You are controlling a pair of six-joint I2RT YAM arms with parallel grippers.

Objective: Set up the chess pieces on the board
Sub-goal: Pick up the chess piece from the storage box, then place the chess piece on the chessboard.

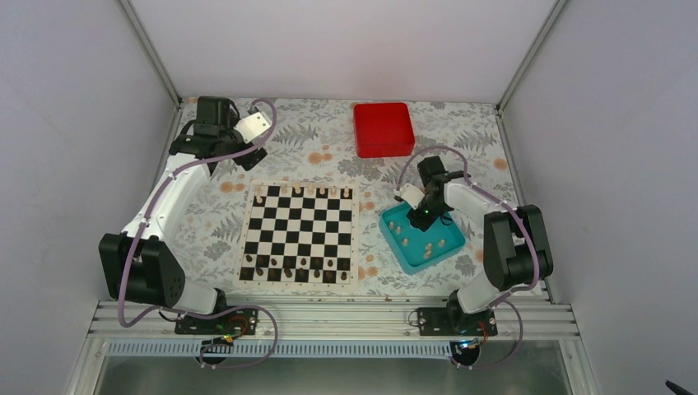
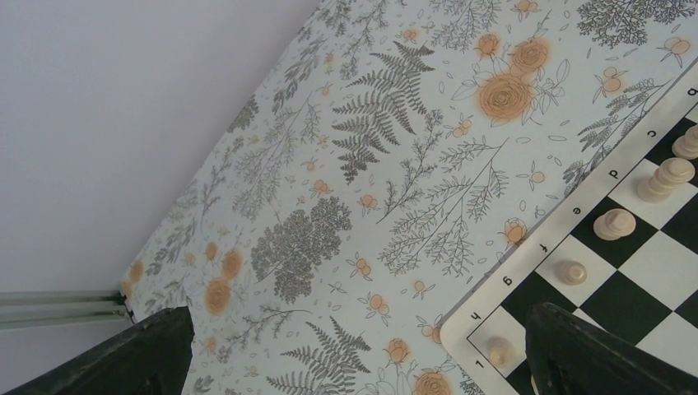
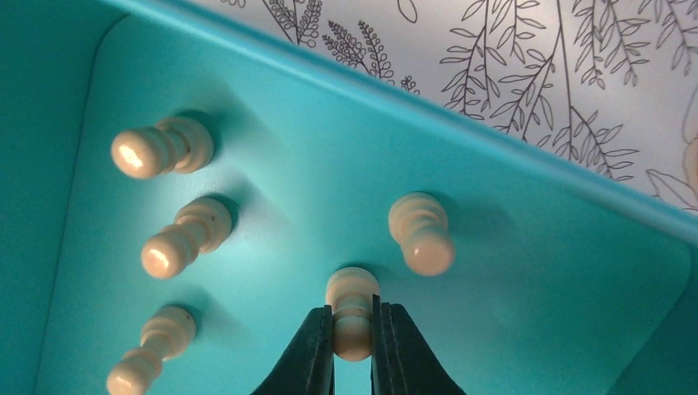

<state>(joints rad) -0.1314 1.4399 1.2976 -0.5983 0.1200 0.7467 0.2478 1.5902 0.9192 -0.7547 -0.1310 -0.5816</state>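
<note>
The chess pieces point(image 3: 420, 234) stand partly in the teal tray point(image 1: 393, 243) near the tabletop's right edge and partly along the board's point(image 1: 300, 234) far and near edges. The right arm folds at a raised elbow, wrist pointing down into the tray. The right gripper point(image 3: 352, 322) is clamped on 1 cream pawn point(image 3: 352, 288), with 4 others around it. The left arm stretches toward the far left corner, and the left gripper point(image 2: 354, 362) is spread wide above the floral tabletop point(image 2: 370, 164) beside the board's corner.

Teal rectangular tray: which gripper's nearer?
Right. The right gripper is inside the teal rectangular tray, shut on a cream chess piece. The left gripper hovers open over the floral tablecloth, beyond the black-and-white checkered chessboard, off its far-left corner.
</note>
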